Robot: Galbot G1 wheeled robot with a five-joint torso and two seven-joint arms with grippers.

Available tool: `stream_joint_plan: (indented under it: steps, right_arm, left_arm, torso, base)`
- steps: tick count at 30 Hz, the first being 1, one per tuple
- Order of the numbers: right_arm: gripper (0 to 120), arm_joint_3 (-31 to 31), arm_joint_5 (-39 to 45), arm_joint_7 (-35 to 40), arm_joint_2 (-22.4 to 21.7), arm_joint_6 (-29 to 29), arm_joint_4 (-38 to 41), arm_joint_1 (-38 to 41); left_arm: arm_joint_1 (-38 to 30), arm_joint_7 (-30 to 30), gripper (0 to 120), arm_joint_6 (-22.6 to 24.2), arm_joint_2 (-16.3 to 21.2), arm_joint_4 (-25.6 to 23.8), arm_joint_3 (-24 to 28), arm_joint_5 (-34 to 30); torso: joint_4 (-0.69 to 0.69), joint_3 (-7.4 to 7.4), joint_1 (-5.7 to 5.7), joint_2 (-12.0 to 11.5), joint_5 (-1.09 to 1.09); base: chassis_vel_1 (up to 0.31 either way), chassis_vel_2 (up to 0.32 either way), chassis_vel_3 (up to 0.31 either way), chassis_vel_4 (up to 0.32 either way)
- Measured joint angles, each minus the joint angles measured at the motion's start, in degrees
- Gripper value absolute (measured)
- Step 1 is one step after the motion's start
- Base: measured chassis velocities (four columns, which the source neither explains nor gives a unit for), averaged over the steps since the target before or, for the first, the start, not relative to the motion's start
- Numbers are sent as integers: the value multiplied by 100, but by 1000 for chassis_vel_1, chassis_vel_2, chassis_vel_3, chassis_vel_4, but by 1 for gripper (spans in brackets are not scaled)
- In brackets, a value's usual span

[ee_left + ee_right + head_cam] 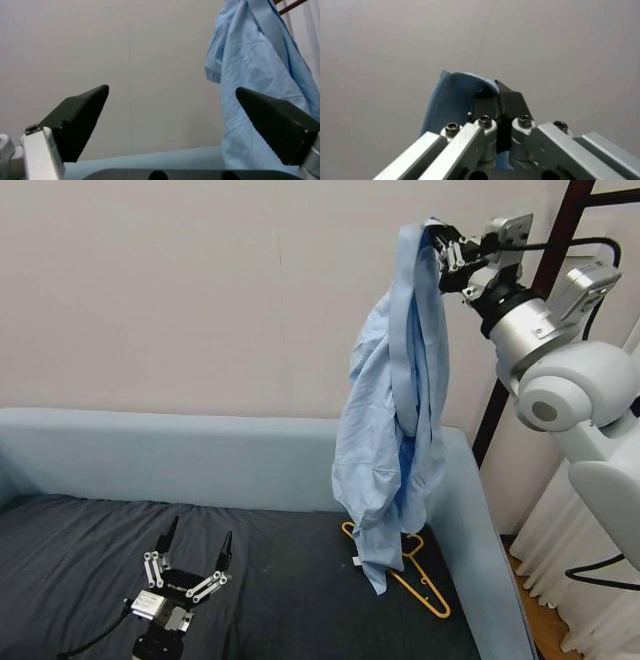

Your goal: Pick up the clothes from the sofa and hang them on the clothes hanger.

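No legible text, labels or numbers.

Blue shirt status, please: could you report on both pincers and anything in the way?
Right pincer shut on blue shirt, held high. Left pincer open, low over sofa seat. Yellow hanger lying on seat under shirt's hem.

Pale blue sofa with dark grey seat cushion; a yellow hanger lies flat on the cushion, near its right end.

Soft, even room light, perhaps from overhead; the wall reads bright, the sofa seat dim
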Motion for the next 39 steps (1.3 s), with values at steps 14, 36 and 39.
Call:
stream_joint_plan:
  steps: [14,36,39]
  right_arm:
    - [0,-394,-760,-151,-109,149,-481,-644]
    - [0,-859,-855,-412,740,291,-726,-382]
    - [0,-856,-840,-425,737,305,-671,-405]
  left_arm:
    - [-788,931,100,-139,-415,1247,804,37]
    - [-1974,-573,100,82,-1122,2743,1381,1087]
    - [-2093,-648,100,82,-1201,2934,1448,1154]
  torso:
    - [-3,1,0,0,2]
    - [1,1,1,0,0]
    - [-3,0,1,0,0]
  base:
    - [0,0,0,0]
    - [0,0,0,0]
    - [0,0,0,0]
